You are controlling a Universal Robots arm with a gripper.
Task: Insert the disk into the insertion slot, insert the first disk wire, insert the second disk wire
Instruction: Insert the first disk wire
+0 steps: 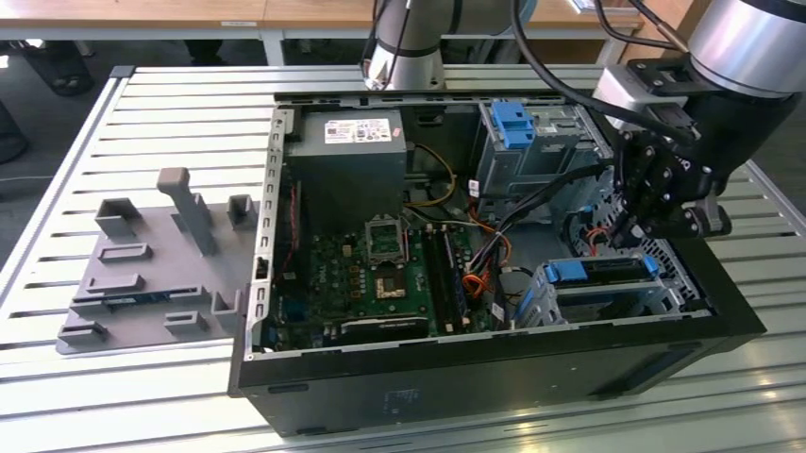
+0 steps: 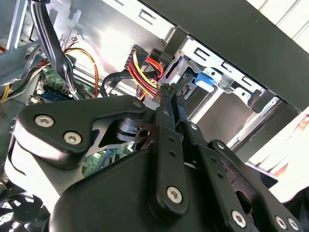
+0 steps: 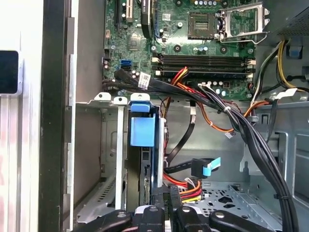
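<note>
Insp. notes:

Slatted light metal desk (image 1: 164,104) carries an open black desktop computer case (image 1: 504,377). A grey plastic fixture plate w/ upright blocks (image 1: 151,264) lies beside it at the exterior view's left.

Arm pose: silver-and-black robot arm (image 1: 743,47) enters from the exterior view's upper right. Wrist is bent down, and the black gripper (image 1: 636,226) is lowered inside the case.

Gripper: it is near the case's wall at the exterior view's right, just above the drive area. In the second wrist view, gripper (image 2: 174,91) fingers (image 2: 164,121) are drawn close together w/ a narrow gap. Cannot tell if anything is pinched between them. Tips sit just beside a red-yellow-black wire bundle (image 2: 142,70).

Task item: flat silver hard drive in bright blue plastic caddy (the disk) (image 1: 592,271) sits inside the low silvery perforated sheet-metal cage (the insertion slot) (image 1: 554,302). In the first wrist view the disk (image 3: 143,130) is seen edge-on between the slot's walls (image 3: 108,159).

Wires: the bundle (image 3: 186,191) and a black cable w/ blue tab (image 3: 205,167) lie loose beside the slot, near the gripper (image 3: 166,215).
</note>
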